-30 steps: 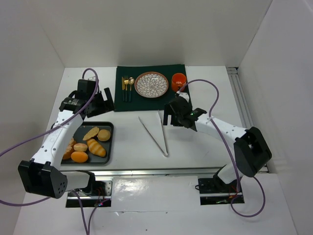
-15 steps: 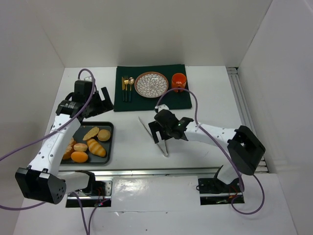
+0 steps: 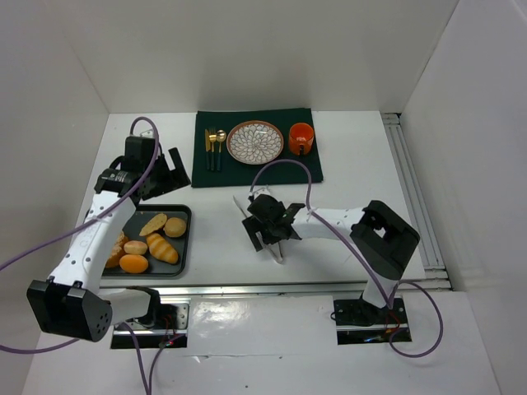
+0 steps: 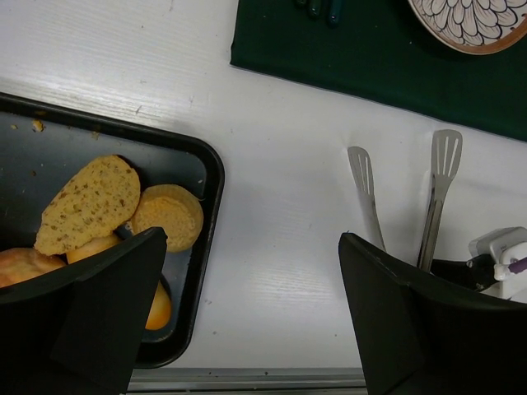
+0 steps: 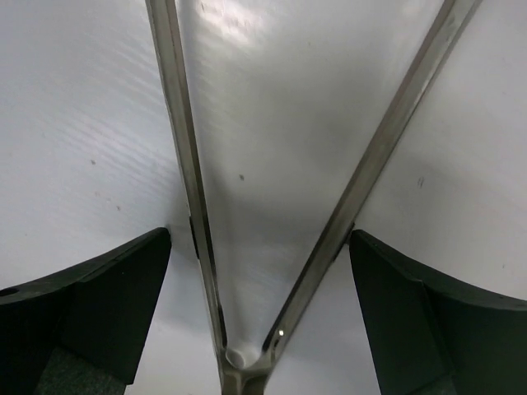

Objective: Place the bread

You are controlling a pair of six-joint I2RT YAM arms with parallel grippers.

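The bread (image 3: 175, 227), a small round tan bun, lies in the black tray (image 3: 188, 240) at the left among other baked pieces; the left wrist view shows it (image 4: 169, 216) near the tray's right rim. My left gripper (image 3: 170, 168) hovers open beyond the tray, holding nothing (image 4: 255, 313). Metal tongs (image 3: 278, 255) lie in a V on the white table. My right gripper (image 3: 268, 230) is low over them, open, its fingers straddling both tong arms (image 5: 362, 173) just above the hinge (image 5: 259, 304).
A dark green mat (image 3: 272, 169) at the back carries a patterned plate (image 3: 255, 141), an orange cup (image 3: 300, 137) and gold cutlery (image 3: 214, 146). The tray also holds a sliced seeded piece (image 4: 86, 202), a ridged roll (image 3: 162, 248) and an orange oval piece (image 3: 133, 263).
My right arm has swung left and toward the near edge, coming down over the tongs. The left arm has shifted only slightly.
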